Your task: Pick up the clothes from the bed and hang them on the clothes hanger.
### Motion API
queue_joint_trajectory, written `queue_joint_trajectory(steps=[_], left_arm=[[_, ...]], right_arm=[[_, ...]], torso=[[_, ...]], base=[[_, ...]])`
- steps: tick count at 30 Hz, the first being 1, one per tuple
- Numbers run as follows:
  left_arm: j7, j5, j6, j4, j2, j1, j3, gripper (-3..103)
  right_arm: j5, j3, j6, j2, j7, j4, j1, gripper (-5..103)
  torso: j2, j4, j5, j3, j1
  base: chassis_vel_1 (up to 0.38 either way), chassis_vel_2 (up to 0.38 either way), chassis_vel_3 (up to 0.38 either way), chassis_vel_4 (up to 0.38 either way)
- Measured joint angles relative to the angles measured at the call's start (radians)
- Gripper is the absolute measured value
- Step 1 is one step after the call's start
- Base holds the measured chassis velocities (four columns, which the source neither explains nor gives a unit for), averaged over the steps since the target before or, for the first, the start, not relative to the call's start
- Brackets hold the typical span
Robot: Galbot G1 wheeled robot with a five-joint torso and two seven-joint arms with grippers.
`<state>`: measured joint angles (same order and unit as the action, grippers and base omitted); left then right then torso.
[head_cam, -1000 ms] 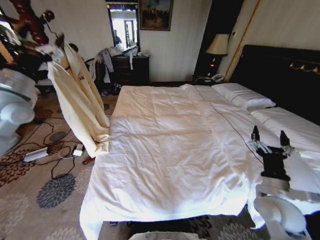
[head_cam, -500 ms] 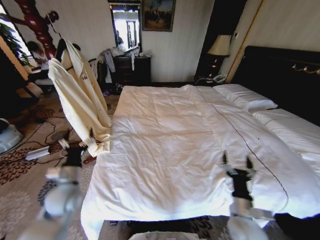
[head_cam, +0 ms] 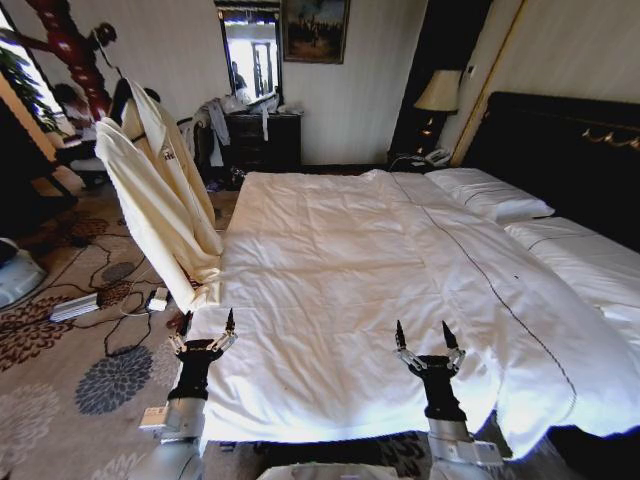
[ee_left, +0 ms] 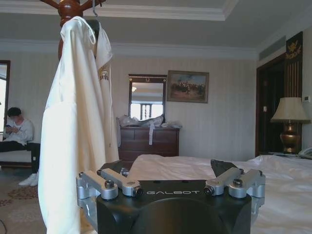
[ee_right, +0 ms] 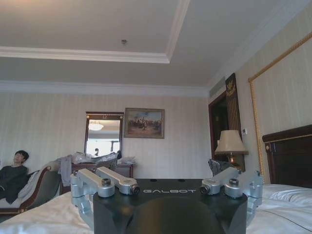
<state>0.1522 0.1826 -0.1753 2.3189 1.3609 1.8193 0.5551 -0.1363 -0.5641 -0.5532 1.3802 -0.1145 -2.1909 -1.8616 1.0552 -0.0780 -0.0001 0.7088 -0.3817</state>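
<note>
The cream long-sleeved shirt (head_cam: 160,205) hangs on the red-brown wooden coat stand (head_cam: 68,45), left of the wide white-sheeted bed (head_cam: 340,260). Both grippers, left (head_cam: 204,329) and right (head_cam: 421,336), stand at the bed's near edge.

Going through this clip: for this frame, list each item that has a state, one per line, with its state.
clothes: hanging off the floor at the wooden coat stand, beside the bed
bed: made, white sheet bare
left gripper: open, empty, at the bed's near left corner
right gripper: open, empty, over the bed's near edge
lamp: unlit

Soft cream cloth clothes (head_cam: 160,205); crumpled matt white sheets on the bed (head_cam: 350,290).
</note>
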Motion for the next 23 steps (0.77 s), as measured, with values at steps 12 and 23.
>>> queue_joint_trajectory(steps=[12, 23], left_arm=[[-0.047, 0.0, -0.039, -0.062, 0.04, 0.001, -0.002, 100], [-0.048, 0.001, -0.04, -0.063, 0.038, 0.002, -0.002, 100]], right_arm=[[-0.028, 0.003, 0.001, -0.004, 0.025, 0.035, 0.032, 100], [-0.029, 0.003, 0.003, -0.005, 0.025, 0.035, 0.033, 100]], torso=[[0.0, 0.0001, 0.0001, 0.0, 0.0], [0.0, 0.0001, 0.0001, 0.0, 0.0]], base=[[0.0, 0.0, 0.0, 0.0], [0.0, 0.0, 0.0, 0.0]])
